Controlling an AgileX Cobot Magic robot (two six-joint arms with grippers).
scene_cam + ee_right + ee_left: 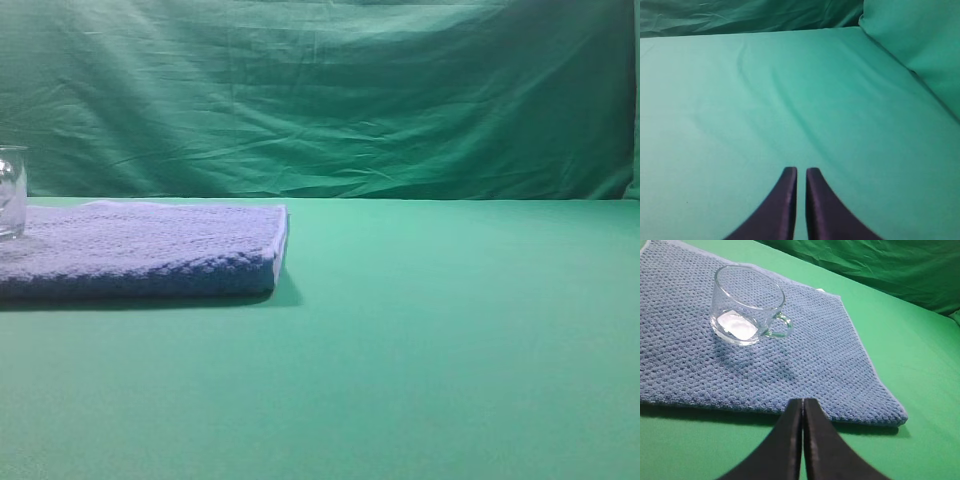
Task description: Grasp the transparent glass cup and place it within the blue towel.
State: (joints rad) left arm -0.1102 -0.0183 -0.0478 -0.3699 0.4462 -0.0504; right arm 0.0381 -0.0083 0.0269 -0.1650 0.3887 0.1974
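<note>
Landmark: the blue towel [140, 250] lay flat and folded on the green table cover [450, 350], its nubby weave plain in the left wrist view [805, 355].

Cup position: the transparent glass cup [748, 304] stood upright on the towel, touching its surface, well inside the towel's edges as the left wrist view showed it. In the exterior high view only a sliver of the cup [11, 190] appeared, cut by the left edge of the picture, on the towel's far left part.

Cup handle: the small loop handle [780, 326] pointed toward the towel's right-hand corner in the left wrist view.

Left gripper: the left gripper [803, 407] had its two dark fingers pressed together with nothing between them. It was over the table cover just beside the towel's near edge, apart from the cup.

Right gripper: the right gripper [801, 174] had its fingers nearly together, a thin slit between the tips, and held nothing. It was over bare table cover; neither towel nor cup showed in its view.

Backdrop: a creased green curtain [320, 90] hung behind the towel.

Arms in the exterior high view: neither gripper appeared.
</note>
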